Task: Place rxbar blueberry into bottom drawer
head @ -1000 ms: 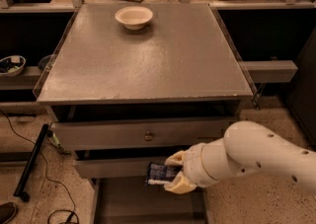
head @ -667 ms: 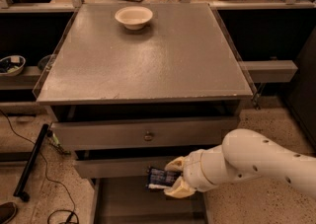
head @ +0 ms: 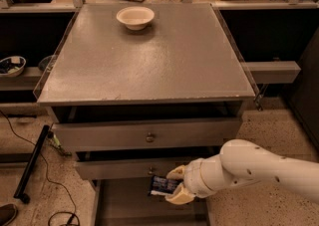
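Observation:
My gripper (head: 176,186) reaches in from the right on a white arm and is shut on the rxbar blueberry (head: 163,185), a small dark bar with a bluish patch. The bar is held flat, just in front of the middle drawer and above the bottom drawer (head: 132,202). The bottom drawer is pulled out, a wide grey tray low in the frame; its front part is out of view.
A white bowl (head: 135,17) sits at the back of the grey cabinet top (head: 149,60). Two upper drawers with round knobs (head: 149,137) stand above the open one. A black pole and cables (head: 32,163) lie on the floor at the left.
The arm and gripper have shifted slightly left and down with the bar still held above the open bottom drawer.

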You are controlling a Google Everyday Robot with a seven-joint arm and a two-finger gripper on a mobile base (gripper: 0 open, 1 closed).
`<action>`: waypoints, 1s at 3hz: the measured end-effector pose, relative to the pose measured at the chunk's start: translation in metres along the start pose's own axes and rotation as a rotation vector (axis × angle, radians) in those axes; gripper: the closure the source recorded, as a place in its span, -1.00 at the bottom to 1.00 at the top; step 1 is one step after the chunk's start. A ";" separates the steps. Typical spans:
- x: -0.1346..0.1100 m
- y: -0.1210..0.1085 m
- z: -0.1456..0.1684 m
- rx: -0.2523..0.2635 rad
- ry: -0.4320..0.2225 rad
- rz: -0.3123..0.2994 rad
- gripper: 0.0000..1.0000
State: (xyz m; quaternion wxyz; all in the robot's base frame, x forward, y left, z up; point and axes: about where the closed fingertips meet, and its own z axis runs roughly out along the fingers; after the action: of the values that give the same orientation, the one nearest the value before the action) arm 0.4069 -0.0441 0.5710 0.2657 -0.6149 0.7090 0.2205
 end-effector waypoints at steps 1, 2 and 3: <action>0.000 0.000 0.000 0.000 0.000 0.000 1.00; 0.005 0.002 0.013 0.012 0.006 0.003 1.00; 0.028 -0.012 0.052 0.033 0.016 0.043 1.00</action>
State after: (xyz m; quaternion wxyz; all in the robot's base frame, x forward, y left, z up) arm 0.4214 -0.0344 0.5135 0.2653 -0.5969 0.7276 0.2095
